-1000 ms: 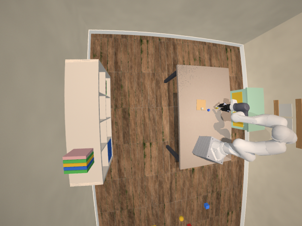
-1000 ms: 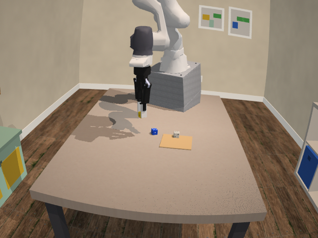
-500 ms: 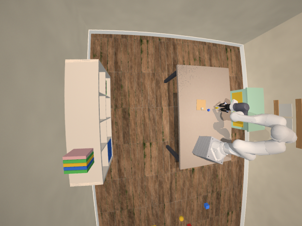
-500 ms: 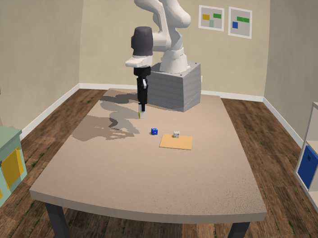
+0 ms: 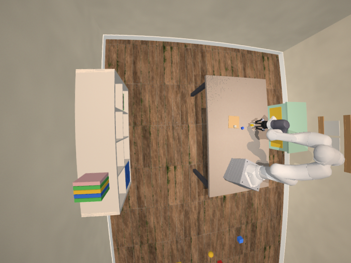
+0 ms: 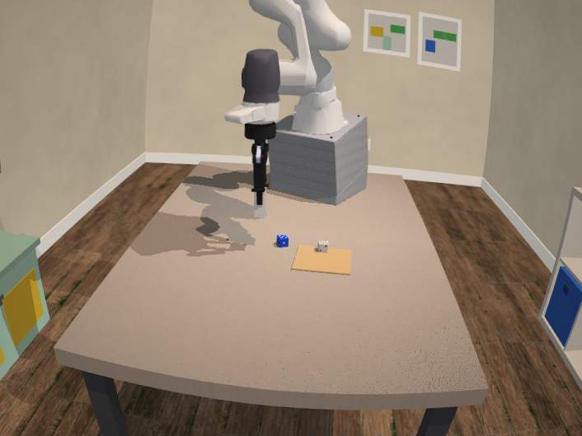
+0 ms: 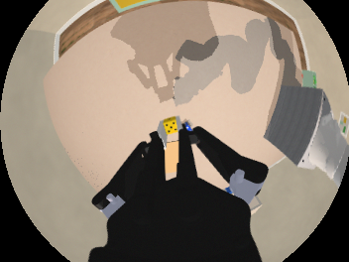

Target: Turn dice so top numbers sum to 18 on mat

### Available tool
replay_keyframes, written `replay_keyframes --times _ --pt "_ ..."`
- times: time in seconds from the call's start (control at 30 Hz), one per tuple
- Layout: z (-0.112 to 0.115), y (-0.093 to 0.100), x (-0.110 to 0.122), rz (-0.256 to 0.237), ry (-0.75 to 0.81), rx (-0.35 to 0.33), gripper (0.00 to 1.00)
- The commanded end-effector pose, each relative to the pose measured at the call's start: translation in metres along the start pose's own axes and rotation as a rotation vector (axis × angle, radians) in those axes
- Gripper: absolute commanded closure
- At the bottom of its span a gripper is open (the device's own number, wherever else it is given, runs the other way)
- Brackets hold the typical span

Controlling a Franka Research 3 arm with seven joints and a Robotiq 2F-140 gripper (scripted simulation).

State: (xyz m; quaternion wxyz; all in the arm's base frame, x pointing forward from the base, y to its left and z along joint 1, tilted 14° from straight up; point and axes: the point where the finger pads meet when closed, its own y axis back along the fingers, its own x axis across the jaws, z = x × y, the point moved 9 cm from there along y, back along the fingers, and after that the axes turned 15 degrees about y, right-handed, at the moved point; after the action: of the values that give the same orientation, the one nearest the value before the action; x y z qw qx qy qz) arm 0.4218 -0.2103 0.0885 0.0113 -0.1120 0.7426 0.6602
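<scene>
My gripper [image 6: 260, 211] points straight down, shut on the yellow die [image 7: 170, 127], close over the table top between the robot base and the mat. The die also shows in the overhead view [image 5: 251, 125]; in the front view the fingers hide it. The blue die [image 6: 282, 240] lies on the table just left of the orange mat [image 6: 322, 260], off it. The white die [image 6: 322, 246] sits on the mat's back edge, about midway along it. In the overhead view the blue die [image 5: 242, 128] lies between my gripper and the mat [image 5: 233, 121].
The grey robot base [image 6: 318, 161] stands at the table's back, right of my gripper. A green cabinet [image 5: 288, 126] stands beside the table behind the arm. A shelf [image 5: 99, 141] stands across the room. Small coloured objects lie on the floor [image 5: 240, 239].
</scene>
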Motion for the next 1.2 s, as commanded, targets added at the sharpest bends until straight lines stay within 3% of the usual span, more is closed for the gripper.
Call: replay_keyframes --times 0.0,1.17 --pt "0.0019 0.0006 -0.0018 -0.001 -0.159 0.034 0.87" --pt "-0.0003 -0.0014 -0.0049 -0.018 -0.819 0.039 0.87"
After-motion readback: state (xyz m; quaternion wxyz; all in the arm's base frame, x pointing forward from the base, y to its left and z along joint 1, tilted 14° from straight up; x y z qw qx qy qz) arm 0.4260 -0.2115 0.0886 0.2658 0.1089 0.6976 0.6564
